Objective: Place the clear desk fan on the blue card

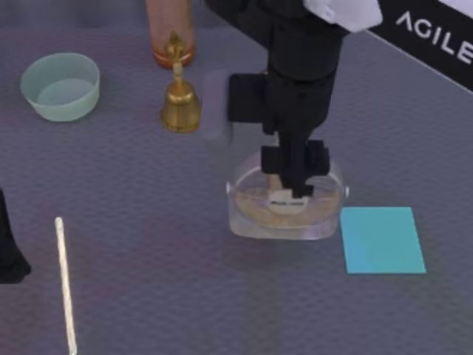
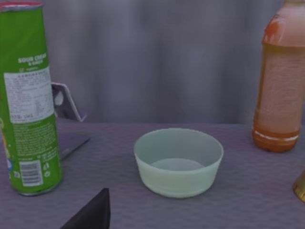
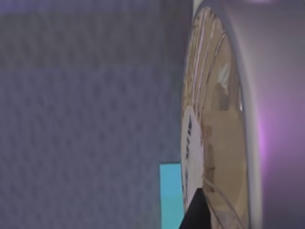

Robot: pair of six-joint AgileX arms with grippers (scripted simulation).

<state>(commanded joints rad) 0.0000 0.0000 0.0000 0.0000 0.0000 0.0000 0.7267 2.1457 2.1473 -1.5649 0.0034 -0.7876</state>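
The clear desk fan (image 1: 284, 211) stands upright near the table's middle, tan blades and pale hub label facing forward. Its right side almost touches the left edge of the blue card (image 1: 382, 239), which lies flat and bare. My right gripper (image 1: 297, 185) comes down from above and is shut on the fan's housing, one finger across the grille. In the right wrist view the fan (image 3: 224, 119) fills one side, a dark fingertip (image 3: 195, 212) lies against its face, and a strip of the card (image 3: 170, 195) shows beyond. My left arm (image 1: 9, 251) is parked at the left edge.
A brass bell (image 1: 179, 100) and an orange bottle (image 1: 171, 29) stand at the back, left of the fan. A pale green bowl (image 1: 60, 86) sits at the far left, and a wooden stick (image 1: 65, 285) lies front left. A green can (image 2: 26, 100) shows in the left wrist view.
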